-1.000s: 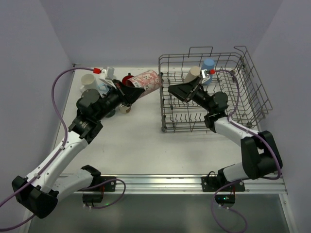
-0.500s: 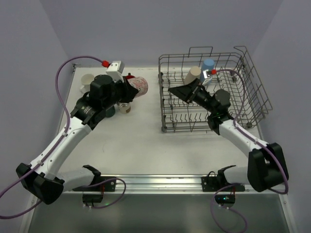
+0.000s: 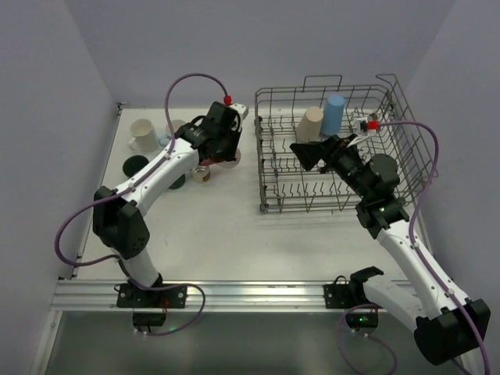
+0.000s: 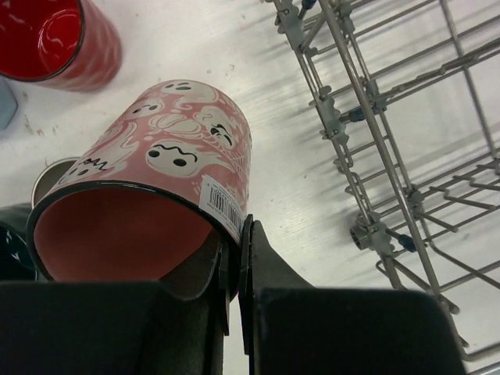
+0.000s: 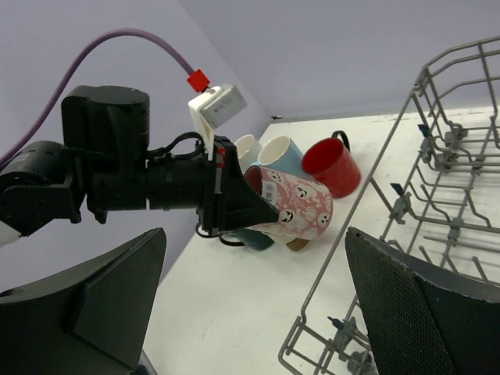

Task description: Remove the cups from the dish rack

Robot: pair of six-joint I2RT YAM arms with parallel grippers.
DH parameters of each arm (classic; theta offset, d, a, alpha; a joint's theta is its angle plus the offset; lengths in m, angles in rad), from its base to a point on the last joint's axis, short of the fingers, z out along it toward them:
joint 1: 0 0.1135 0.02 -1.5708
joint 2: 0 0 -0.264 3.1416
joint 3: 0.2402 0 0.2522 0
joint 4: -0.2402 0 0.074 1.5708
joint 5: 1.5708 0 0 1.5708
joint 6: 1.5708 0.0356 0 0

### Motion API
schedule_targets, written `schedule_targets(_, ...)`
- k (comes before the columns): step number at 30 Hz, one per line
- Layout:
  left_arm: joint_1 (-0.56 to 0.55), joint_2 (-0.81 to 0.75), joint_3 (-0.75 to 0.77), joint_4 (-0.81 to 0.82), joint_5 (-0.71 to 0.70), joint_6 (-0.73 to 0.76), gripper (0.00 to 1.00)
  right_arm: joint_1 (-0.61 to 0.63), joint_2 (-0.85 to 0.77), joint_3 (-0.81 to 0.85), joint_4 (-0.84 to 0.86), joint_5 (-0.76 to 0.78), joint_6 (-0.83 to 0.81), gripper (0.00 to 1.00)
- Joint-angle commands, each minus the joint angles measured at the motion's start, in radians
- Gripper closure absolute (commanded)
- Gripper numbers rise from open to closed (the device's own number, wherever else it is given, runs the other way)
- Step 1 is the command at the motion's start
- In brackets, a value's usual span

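Unloading looks mostly done. The left tool clenches the rim of the pink cup, tilted over the worktop near the red cup and white cup, outside the dish rack. Only a beige cup and blue tumbler sit racked, beside the right tool, spread wide and empty.

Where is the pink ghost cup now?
Left wrist view: the left gripper holds the pink cup tilted, left of the dish rack, near the red cup.
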Motion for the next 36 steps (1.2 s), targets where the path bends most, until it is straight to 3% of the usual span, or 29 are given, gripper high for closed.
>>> schedule_targets(1, -0.017, 0.047, 0.158, -0.027, -0.072, 0.129, 1.00, 0.001, -0.030, 0.007, -0.066, 0.067, -0.074, 0.01)
schedule_targets(11, -0.058, 0.265, 0.371, -0.170, -0.074, 0.181, 1.00, -0.001, -0.053, -0.007, -0.074, 0.078, -0.086, 0.01)
schedule_targets(36, -0.061, 0.391, 0.330, -0.137, -0.106, 0.171, 0.99, -0.001, -0.093, 0.026, -0.136, 0.178, -0.155, 0.01)
